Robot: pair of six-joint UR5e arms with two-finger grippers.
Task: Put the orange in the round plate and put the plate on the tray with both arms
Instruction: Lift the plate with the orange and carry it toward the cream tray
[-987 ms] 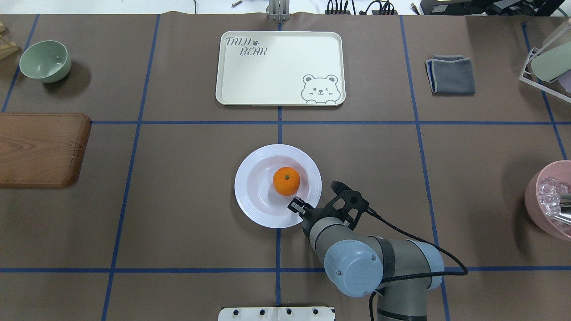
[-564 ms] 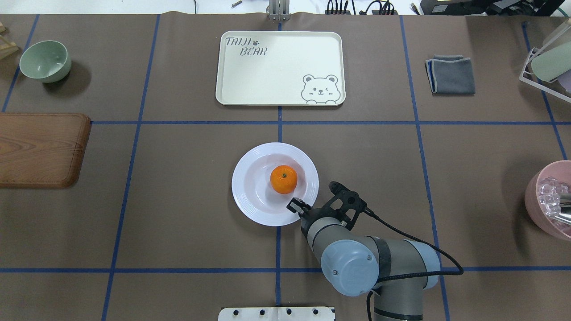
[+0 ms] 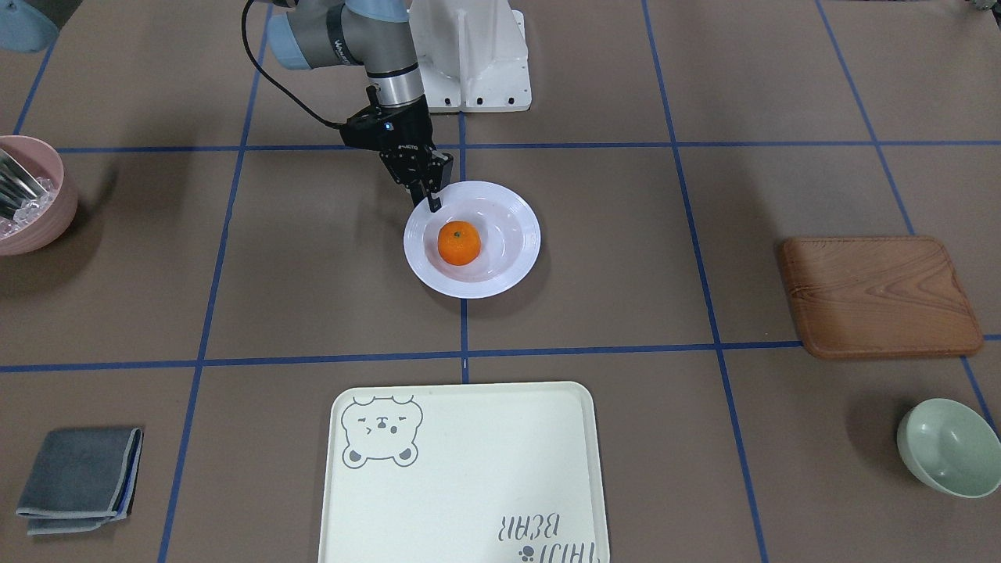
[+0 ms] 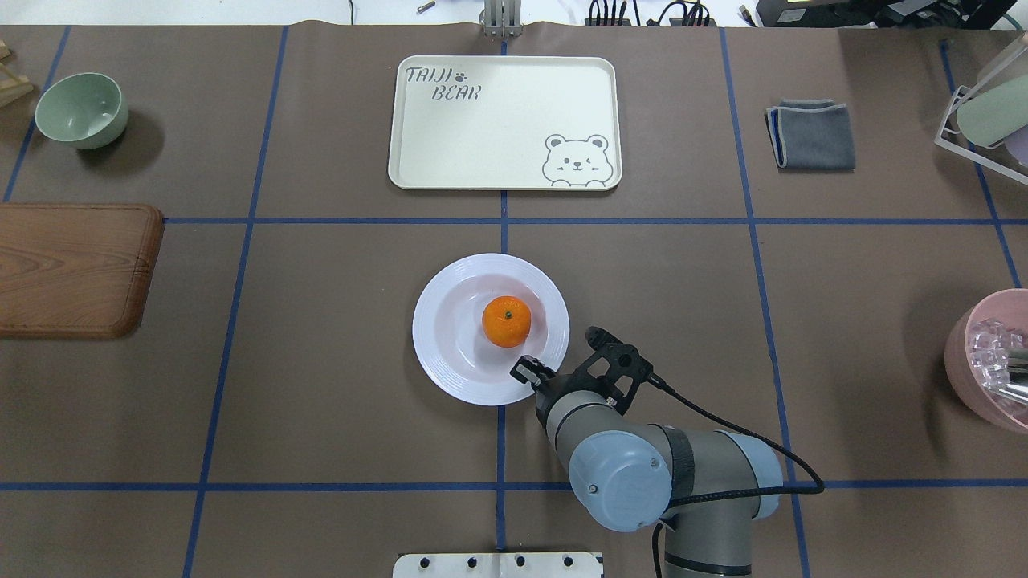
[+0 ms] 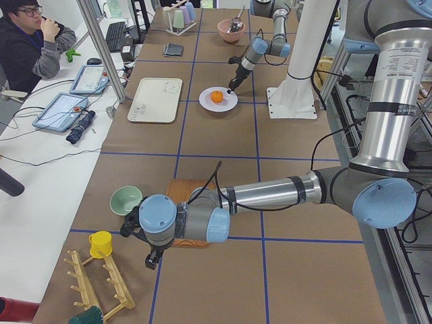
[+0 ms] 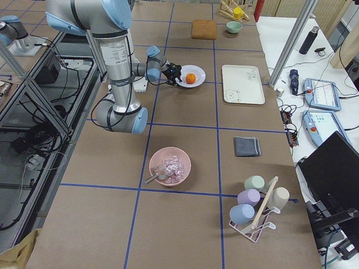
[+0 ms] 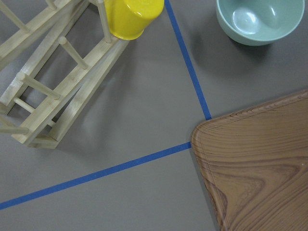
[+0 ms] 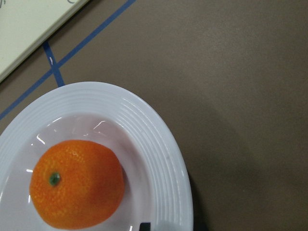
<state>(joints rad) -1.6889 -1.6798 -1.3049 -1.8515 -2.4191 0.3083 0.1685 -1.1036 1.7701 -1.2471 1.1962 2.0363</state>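
Note:
The orange [image 4: 506, 321] lies in the sunken centre of the white round plate [image 4: 442, 353], mid-table. My right gripper [image 4: 530, 373] is part open astride the plate's near-right rim; from across the table the right gripper [image 3: 432, 205] straddles that rim, and a black fingertip [image 8: 144, 225] shows on it in the right wrist view. The cream tray [image 4: 498, 128] with the bear drawing lies beyond the plate with nothing on it. My left gripper [image 5: 152, 260] hangs over the table's far left end; whether it is open or shut I cannot tell.
A green bowl [image 4: 80, 108] and a wooden board [image 4: 72, 269] are at the left. A folded grey cloth [image 4: 811, 135], a cup rack [image 4: 984, 112] and a pink bowl [image 4: 992, 361] are at the right. A yellow cup [image 7: 130, 17] sits on a wooden rack.
The plate with the orange has shifted a little left and toward the tray, carried along by my right gripper. Nothing else has moved.

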